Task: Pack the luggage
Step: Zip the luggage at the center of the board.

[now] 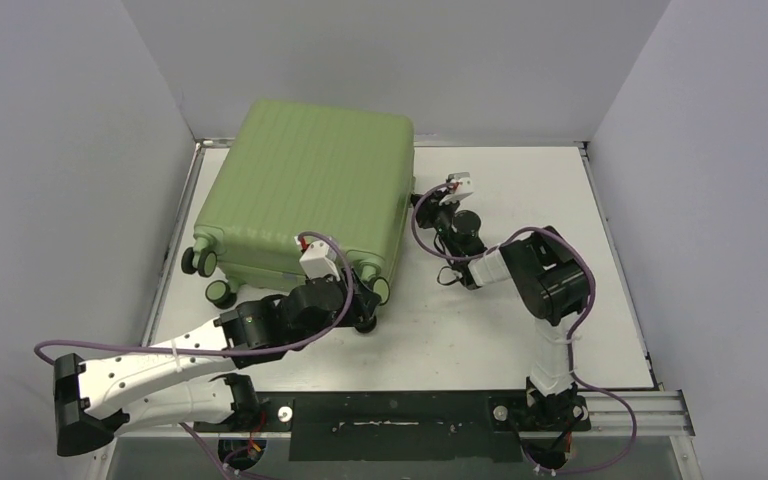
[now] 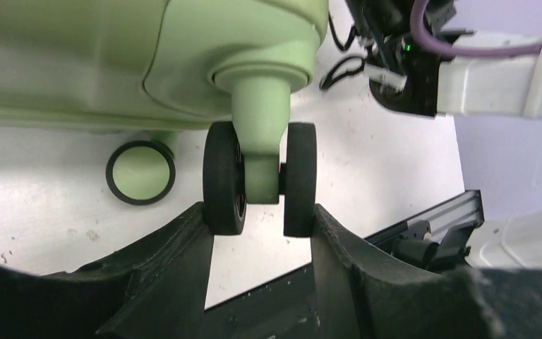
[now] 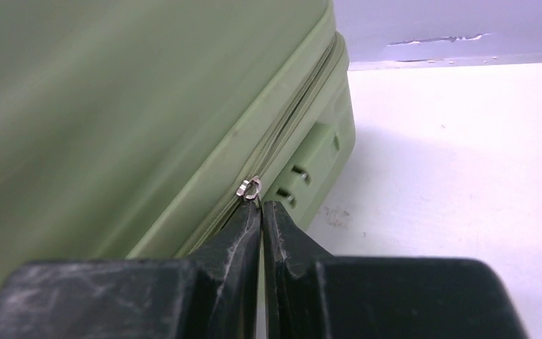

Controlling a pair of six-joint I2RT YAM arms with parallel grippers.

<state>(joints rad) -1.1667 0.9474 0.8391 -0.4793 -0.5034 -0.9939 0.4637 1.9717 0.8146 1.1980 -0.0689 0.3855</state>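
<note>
The luggage [image 1: 305, 185] is a light-green ribbed suitcase lying flat and closed at the back left of the table. My left gripper [image 1: 365, 303] is at its near right corner. In the left wrist view the fingers [image 2: 183, 240] press on both sides of the black double wheel [image 2: 300, 176], with the left gripper [image 2: 260, 215] shut on it. My right gripper [image 1: 422, 203] is at the suitcase's right side. In the right wrist view the right gripper [image 3: 262, 206] is shut on the zipper pull, whose metal ring [image 3: 250, 188] shows just above the fingertips on the zipper seam of the shell [image 3: 113, 106].
A second wheel [image 2: 141, 171] with a green hub is fixed to the suitcase. A green lock block [image 3: 310, 159] sits on the suitcase side past the zipper pull. Grey walls close in the back and sides. A metal rail [image 1: 610, 410] runs along the near edge.
</note>
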